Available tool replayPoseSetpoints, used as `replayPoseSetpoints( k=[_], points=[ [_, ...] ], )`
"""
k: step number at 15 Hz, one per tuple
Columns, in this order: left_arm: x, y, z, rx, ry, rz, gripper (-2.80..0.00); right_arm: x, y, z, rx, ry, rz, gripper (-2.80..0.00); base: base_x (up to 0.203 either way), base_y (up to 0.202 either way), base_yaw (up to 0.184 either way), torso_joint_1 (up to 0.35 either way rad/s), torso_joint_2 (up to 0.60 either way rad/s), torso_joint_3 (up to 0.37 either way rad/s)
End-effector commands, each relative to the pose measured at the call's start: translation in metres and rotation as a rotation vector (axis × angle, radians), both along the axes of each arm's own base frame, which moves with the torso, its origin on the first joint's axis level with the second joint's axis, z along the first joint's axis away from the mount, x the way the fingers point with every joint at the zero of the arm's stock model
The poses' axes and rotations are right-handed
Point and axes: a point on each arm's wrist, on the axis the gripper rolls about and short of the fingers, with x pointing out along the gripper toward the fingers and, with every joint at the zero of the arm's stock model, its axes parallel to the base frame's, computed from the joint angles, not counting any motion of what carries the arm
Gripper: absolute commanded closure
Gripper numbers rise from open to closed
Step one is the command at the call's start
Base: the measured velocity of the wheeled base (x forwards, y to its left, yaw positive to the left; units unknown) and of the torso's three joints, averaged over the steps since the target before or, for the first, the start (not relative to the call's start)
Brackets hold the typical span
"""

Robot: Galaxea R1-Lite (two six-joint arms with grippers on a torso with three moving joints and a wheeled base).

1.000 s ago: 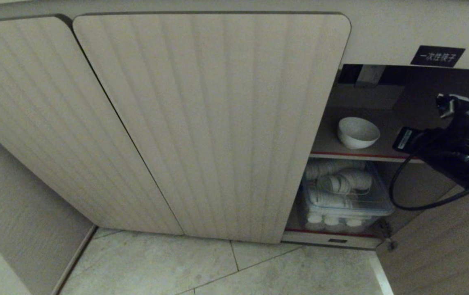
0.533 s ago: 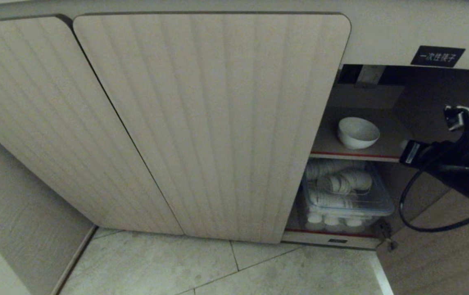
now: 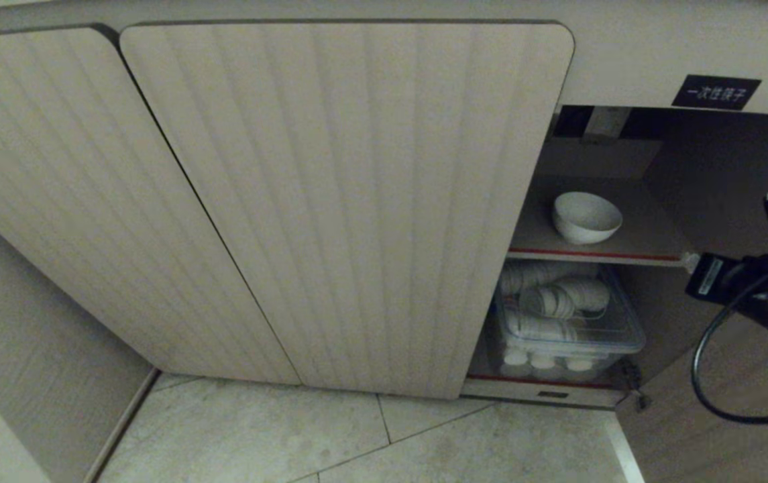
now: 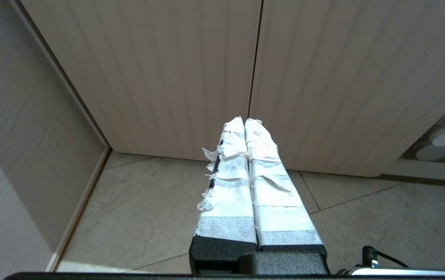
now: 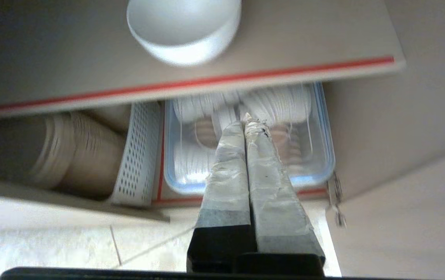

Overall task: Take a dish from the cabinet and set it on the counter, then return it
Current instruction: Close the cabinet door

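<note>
The dish, a small white bowl, sits on the red-edged upper shelf inside the open right bay of the cabinet. In the right wrist view the dish stands beyond and above my right gripper, which is shut and empty, outside the shelf and level with the lower compartment. My right arm shows at the right edge of the head view. My left gripper is shut and empty, parked over the floor before the closed doors. The counter is out of view.
A clear plastic box of ribbed white cups fills the lower compartment, with a white perforated basket beside it. The opened door stands at the right. A black label sits above the opening. Tiled floor lies below.
My right arm has drawn back to the right, away from the shelf. The dish has stayed in place on the shelf. The left arm has not moved.
</note>
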Motion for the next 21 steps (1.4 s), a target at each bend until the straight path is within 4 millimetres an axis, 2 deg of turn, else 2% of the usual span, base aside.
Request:
replayPoseSetpoints(
  k=[1, 9, 14, 17, 21],
  points=[
    [0.0, 0.0, 0.0, -0.001, -0.002, 0.0, 0.0, -0.021, 0.001, 0.002, 0.004, -0.003, 0.014, 0.0, 0.0, 0.0, 0.0, 0.0, 0.0, 0.0],
    [0.0, 0.0, 0.0, -0.001, -0.001, 0.0, 0.0, -0.088, 0.007, -0.026, 0.029, 0.111, 0.09, 0.0, 0.0, 0.0, 0.0, 0.0, 0.0, 0.0],
    [0.0, 0.0, 0.0, -0.001, 0.0, 0.0, 0.0, -0.115, 0.01, -0.043, -0.021, 0.106, 0.102, 0.0, 0.0, 0.0, 0.0, 0.0, 0.0, 0.0],
    [0.0, 0.0, 0.0, -0.001, 0.0, 0.0, 0.0, -0.146, 0.012, -0.059, -0.088, 0.093, 0.126, 0.0, 0.0, 0.0, 0.0, 0.0, 0.0, 0.0],
    [0.0, 0.0, 0.0, -0.001, 0.0, 0.002, 0.0, -0.16, 0.012, -0.056, -0.125, 0.042, 0.128, 0.0, 0.0, 0.0, 0.0, 0.0, 0.0, 0.0]
  ],
)
